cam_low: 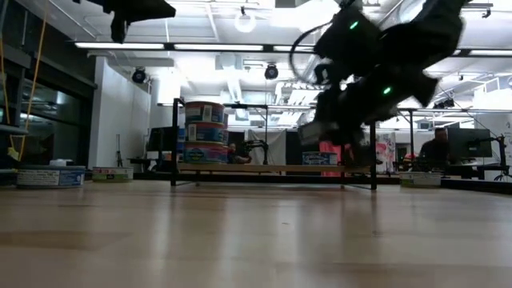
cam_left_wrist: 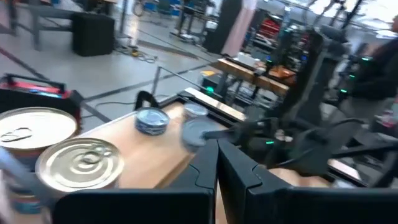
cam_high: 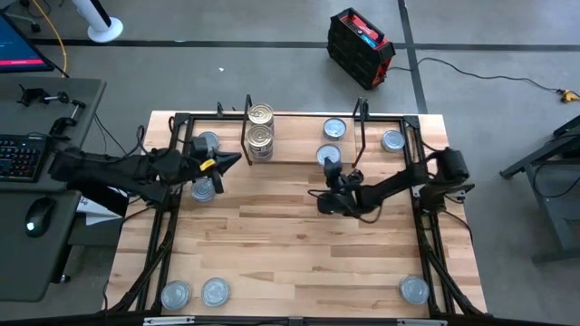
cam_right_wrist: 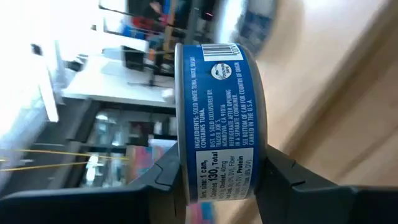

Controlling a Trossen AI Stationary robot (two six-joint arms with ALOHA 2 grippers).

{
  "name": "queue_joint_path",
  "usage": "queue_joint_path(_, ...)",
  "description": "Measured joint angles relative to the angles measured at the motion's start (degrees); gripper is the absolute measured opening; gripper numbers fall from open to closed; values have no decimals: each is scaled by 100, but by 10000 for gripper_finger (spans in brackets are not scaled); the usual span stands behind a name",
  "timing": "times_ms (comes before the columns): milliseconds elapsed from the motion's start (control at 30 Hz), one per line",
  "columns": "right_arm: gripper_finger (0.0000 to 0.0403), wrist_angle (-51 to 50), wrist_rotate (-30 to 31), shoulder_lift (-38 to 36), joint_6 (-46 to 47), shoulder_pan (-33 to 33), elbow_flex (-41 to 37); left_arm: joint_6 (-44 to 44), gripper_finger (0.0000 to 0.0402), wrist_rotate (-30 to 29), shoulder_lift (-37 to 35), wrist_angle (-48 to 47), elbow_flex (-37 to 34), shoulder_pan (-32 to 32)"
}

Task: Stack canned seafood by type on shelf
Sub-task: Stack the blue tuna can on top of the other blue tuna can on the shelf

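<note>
While the right gripper [cam_right_wrist: 217,180] hangs above the middle of the table [cam_high: 299,244], its two fingers squeeze a blue tin [cam_right_wrist: 217,118] by its flat ends, so the tin is level. In the high view this gripper [cam_high: 324,201] is just in front of the shelf [cam_high: 290,145]. The shelf is a light board at the back of the table. Two gold tins [cam_high: 260,136] sit there in stacks side by side, and one silver-blue tin lies apart on the shelf's right part. The left gripper [cam_high: 234,163] waits near the gold stacks, and its fingers are pressed together with nothing between them. More silver tins [cam_high: 195,293] lie at the front corners of the table, well apart from the shelf.
</note>
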Motion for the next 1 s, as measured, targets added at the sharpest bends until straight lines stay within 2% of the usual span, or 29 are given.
queue_joint_path(67, 111, 5, -206, 196, 41, -146, 147, 3, 1, 291, 3, -12, 0, 84)
queue_joint_path(167, 111, -20, -126, 259, -2, -357, 299, 3, 1, 495, 2, -16, 0, 153)
queue_joint_path(367, 111, -670, -790, 248, 78, -629, 377, 3, 1, 508, 2, -21, 0, 194)
queue_joint_path(733, 116, -944, -974, 242, -277, -765, 384, -165, 1, 506, 2, -21, 0, 194)
queue_joint_path(800, 154, -991, -971, 216, -379, -765, 384, -216, 1, 506, 2, -21, 0, 194)
queue_joint_path(933, 257, -1260, -969, 16, -500, -790, 384, -222, 1, 505, 2, -27, 0, 194)
queue_joint_path(1000, 288, -1582, -1016, -147, -475, -829, 384, -224, 1, 504, 2, -42, 0, 194)
